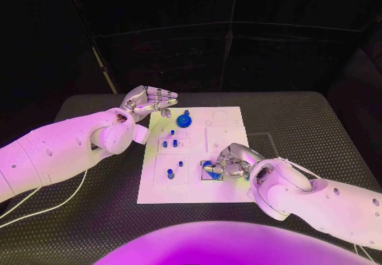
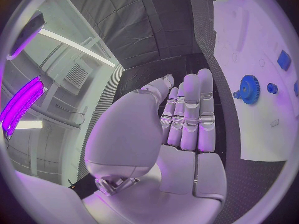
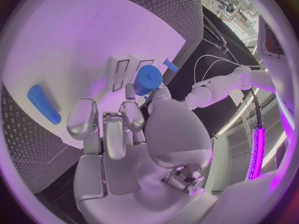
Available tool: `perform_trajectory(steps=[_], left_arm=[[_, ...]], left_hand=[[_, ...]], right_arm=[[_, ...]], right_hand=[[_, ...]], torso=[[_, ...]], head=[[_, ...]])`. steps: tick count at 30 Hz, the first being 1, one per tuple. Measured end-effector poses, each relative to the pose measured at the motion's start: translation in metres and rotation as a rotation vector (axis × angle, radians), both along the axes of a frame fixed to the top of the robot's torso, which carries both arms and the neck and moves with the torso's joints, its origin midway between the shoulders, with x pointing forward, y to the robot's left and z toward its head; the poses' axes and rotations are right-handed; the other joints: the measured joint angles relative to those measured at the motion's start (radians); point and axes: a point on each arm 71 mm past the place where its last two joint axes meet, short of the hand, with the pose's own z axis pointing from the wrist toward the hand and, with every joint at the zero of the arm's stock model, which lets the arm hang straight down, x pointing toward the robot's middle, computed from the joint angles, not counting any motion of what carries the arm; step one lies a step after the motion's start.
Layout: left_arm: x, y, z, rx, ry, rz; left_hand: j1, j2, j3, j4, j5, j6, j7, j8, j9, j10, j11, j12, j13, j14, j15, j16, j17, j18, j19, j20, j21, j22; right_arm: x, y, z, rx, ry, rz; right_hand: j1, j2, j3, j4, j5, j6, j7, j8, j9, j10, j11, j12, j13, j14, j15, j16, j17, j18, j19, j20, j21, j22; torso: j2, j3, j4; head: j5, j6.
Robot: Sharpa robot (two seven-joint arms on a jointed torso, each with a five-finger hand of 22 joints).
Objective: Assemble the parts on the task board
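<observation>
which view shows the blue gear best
The left wrist view: the blue gear lies on the task board, unobstructed, its teeth clear. The head view shows it small, near the left hand. I cannot pick it out in the right wrist view.

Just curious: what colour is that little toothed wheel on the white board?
Blue: the gear shows best in the left wrist view.

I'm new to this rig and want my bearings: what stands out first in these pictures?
The white task board lies mid-table, dotted with small blue parts. The right hand rests at its near right area, fingers at a blue round part there. The left hand hovers by the board's far left corner, holding nothing, close to a blue gear.
</observation>
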Motion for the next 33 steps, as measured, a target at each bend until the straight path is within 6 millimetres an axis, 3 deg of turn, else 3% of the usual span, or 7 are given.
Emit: perform_trajectory(steps=[4,7,10,13,20,28,33], left_arm=[[0.0,0.0001,0.0,0.0,0.0,0.0],[0.0001,0.0001,0.0,0.0,0.0,0.0],[0.0001,-0.0001,-0.0001,0.0,0.0,0.0],[0.0001,-0.0003,-0.0001,0.0,0.0,-0.001],[0.0001,0.0001,-0.0001,0.0,0.001,0.0],[0.0001,0.0008,-0.0001,0.001,0.001,0.001],[0.0001,0.001,-0.0001,0.001,0.001,0.001]], left_hand=[[0.0,0.0,0.0,0.0,0.0,0.0,0.0,0.0,0.0,0.0,0.0,0.0,0.0,0.0,0.0,0.0,0.0,0.0,0.0,0.0,0.0,0.0],[0.0,0.0,0.0,0.0,0.0,0.0,0.0,0.0,0.0,0.0,0.0,0.0,0.0,0.0,0.0,0.0,0.0,0.0,0.0,0.0,0.0,0.0],[0.0,0.0,0.0,0.0,0.0,0.0,0.0,0.0,0.0,0.0,0.0,0.0,0.0,0.0,0.0,0.0,0.0,0.0,0.0,0.0,0.0,0.0],[0.0,0.0,0.0,0.0,0.0,0.0,0.0,0.0,0.0,0.0,0.0,0.0,0.0,0.0,0.0,0.0,0.0,0.0,0.0,0.0,0.0,0.0],[0.0,0.0,0.0,0.0,0.0,0.0,0.0,0.0,0.0,0.0,0.0,0.0,0.0,0.0,0.0,0.0,0.0,0.0,0.0,0.0,0.0,0.0],[0.0,0.0,0.0,0.0,0.0,0.0,0.0,0.0,0.0,0.0,0.0,0.005,0.0,0.0,0.0,0.0,-0.002,0.0,0.0,0.0,-0.007,-0.001],[0.0,0.0,0.0,0.0,0.0,0.0,0.0,0.0,0.0,0.0,0.0,0.005,0.0,0.0,0.0,0.0,-0.002,0.0,0.0,0.0,-0.007,-0.001]], right_arm=[[0.0007,-0.0005,-0.001,-0.005,0.004,-0.003],[0.0013,-0.001,-0.0016,-0.007,0.006,-0.006],[0.0017,-0.0009,-0.0019,-0.007,0.006,-0.008],[0.0017,-0.0001,-0.0018,-0.005,0.006,-0.007],[0.0005,0.0013,-0.0006,0.0,0.004,0.0],[-0.0021,0.0014,0.002,0.008,-0.001,0.017],[-0.0031,0.0021,0.0029,0.008,-0.004,0.03]], right_hand=[[-0.036,-0.01,-0.009,0.001,-0.096,0.002,-0.002,0.003,0.01,0.0,0.0,-0.001,0.001,0.0,0.0,0.0,0.0,0.0,0.0,0.0,0.0,0.001],[-0.08,-0.044,-0.001,0.004,-0.17,0.001,-0.001,0.003,0.018,0.0,0.0,-0.018,-0.004,0.0,0.0,0.0,0.0,0.0,-0.005,-0.005,0.0,-0.006],[-0.13,-0.09,0.038,0.005,-0.185,-0.004,0.004,-0.004,0.025,0.0,0.0,-0.024,-0.007,0.0,0.0,0.0,0.001,0.0,-0.005,-0.005,-0.006,-0.013],[-0.158,-0.112,0.056,0.007,-0.185,-0.004,0.004,-0.004,0.031,0.0,0.0,-0.024,-0.007,0.0,0.0,0.0,0.001,0.0,-0.005,-0.005,-0.006,-0.015],[-0.171,-0.107,0.085,0.004,-0.164,-0.004,0.004,-0.004,0.038,0.0,0.0,-0.024,0.004,0.0,0.0,0.0,0.001,0.0,-0.005,-0.005,-0.006,-0.01],[-0.119,-0.07,0.101,-0.001,-0.099,0.0,0.0,-0.004,0.051,0.009,-0.002,-0.017,0.024,0.0,0.0,0.0,0.001,0.0,-0.005,-0.005,-0.006,0.003],[0.001,-0.055,0.118,-0.033,-0.073,0.002,-0.003,-0.004,0.06,0.013,-0.005,-0.012,0.033,0.0,0.0,0.004,0.0,0.0,-0.002,-0.009,-0.002,0.008]], torso=[[0.0,0.0001,-0.0006],[0.0,0.0001,-0.0006],[0.0,0.0002,-0.0006],[0.0,0.0003,-0.0006],[0.0,0.0007,-0.0012],[0.0,0.001,-0.0013],[0.0,0.0009,-0.0018]], head=[[0.001,0.0],[0.0,0.0],[0.0,0.0],[-0.001,0.0],[0.0,0.0],[0.001,0.0],[0.001,0.0]])
